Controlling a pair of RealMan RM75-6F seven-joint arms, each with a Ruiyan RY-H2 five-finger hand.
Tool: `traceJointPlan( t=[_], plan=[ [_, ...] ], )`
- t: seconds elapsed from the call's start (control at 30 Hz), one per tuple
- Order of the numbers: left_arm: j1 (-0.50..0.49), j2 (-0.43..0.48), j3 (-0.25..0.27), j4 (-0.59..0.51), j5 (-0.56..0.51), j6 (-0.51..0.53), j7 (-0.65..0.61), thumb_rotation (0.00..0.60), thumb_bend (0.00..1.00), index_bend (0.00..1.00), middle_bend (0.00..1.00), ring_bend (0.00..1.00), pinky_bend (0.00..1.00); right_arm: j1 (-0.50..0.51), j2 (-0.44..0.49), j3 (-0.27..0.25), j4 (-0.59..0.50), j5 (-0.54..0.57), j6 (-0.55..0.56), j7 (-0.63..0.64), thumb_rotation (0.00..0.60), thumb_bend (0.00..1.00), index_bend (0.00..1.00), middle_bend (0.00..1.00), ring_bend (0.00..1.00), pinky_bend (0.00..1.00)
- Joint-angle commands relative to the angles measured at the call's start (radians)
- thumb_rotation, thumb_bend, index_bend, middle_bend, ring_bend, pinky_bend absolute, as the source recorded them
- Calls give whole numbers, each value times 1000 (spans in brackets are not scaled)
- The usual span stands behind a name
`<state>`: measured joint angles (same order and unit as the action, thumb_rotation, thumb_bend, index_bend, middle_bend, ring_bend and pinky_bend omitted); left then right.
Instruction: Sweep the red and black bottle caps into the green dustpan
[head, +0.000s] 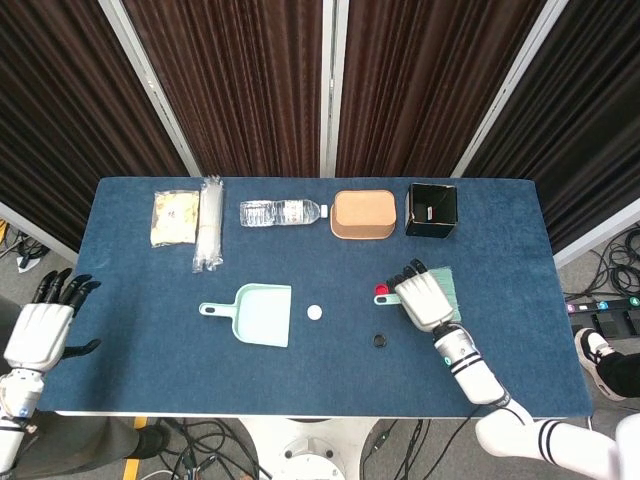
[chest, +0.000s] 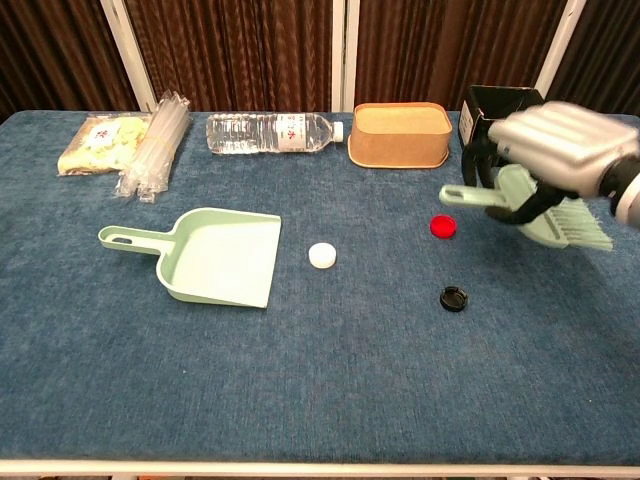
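Covering most of the chest view is the blue table (chest: 330, 400), and everything else sits on it or hangs over it. At the right of the frame my right robot hand (chest: 556, 148) grips a green brush (chest: 540, 205) lifted off the cloth, its handle pointing left and its bristles fanning out to the right. At the far lower left of the head view, over the table's edge, my left robot hand (head: 42, 332) holds nothing and its fingers are spread.

Left of centre lies the green dustpan (chest: 218, 257), flat on the table with its handle toward the left and its open mouth facing right. Along the top of the frame runs a row of things: a clear water bottle (chest: 270, 132) on its side, a tan oval container (chest: 399, 134) just right of it, a black box (chest: 500, 120) further right and partly behind my right robot hand, and at the upper left a packet of snacks (chest: 100, 143) beside a bundle of clear plastic sleeves (chest: 156, 142).

Smallest are the caps. A white cap (chest: 321, 255) rests just right of the dustpan's mouth. The red cap (chest: 442, 226) lies right of centre, below the brush handle in the chest view, and the black cap (chest: 454, 298) sits near it, lower in the frame. Both are well apart from the dustpan.
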<state>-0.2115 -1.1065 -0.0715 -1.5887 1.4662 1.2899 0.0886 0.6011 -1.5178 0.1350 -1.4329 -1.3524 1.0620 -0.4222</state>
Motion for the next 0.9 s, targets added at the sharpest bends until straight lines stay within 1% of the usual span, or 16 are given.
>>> traceJointPlan(
  t=[0.03,0.1,0.2,0.37,0.43,0.57,0.7,0.8,0.9],
  plan=[
    [-91,-9,-30,2,-9,-110,-26,600,23,224,165,37,10,-17,121,55,-127,-19,48,136,600,364,740,662,323,225],
    [-138,-37,-40,20,-30,-177,-24,600,30,270,205,77,60,-24,167,74,-167,-15,55,203,600,365,741,663,323,225],
    [-200,-90,-55,51,-81,-270,1,600,69,309,228,133,133,-36,214,91,-193,-14,65,293,600,369,742,663,323,225],
    [-276,-187,-69,85,-180,-378,76,600,115,341,286,180,182,-53,246,86,-189,-23,73,386,600,370,741,663,323,225],
    [-299,-218,-73,92,-208,-404,97,600,132,342,303,196,193,-54,246,81,-178,-22,70,403,600,370,742,663,323,225],
    [-346,-289,-86,122,-267,-437,144,600,152,342,308,196,202,-54,242,72,-160,-22,61,422,600,370,744,663,323,225],
    [-388,-332,-88,142,-325,-481,181,600,172,343,321,211,211,-56,241,69,-152,-20,64,428,600,371,746,663,323,222],
    [-406,-362,-80,149,-358,-485,217,600,188,350,351,237,225,-59,238,65,-146,-15,66,432,600,369,746,663,323,220],
    [-413,-386,-71,147,-384,-471,248,600,204,378,388,272,243,-61,235,60,-138,-11,62,436,600,370,746,663,323,220]
  ],
)
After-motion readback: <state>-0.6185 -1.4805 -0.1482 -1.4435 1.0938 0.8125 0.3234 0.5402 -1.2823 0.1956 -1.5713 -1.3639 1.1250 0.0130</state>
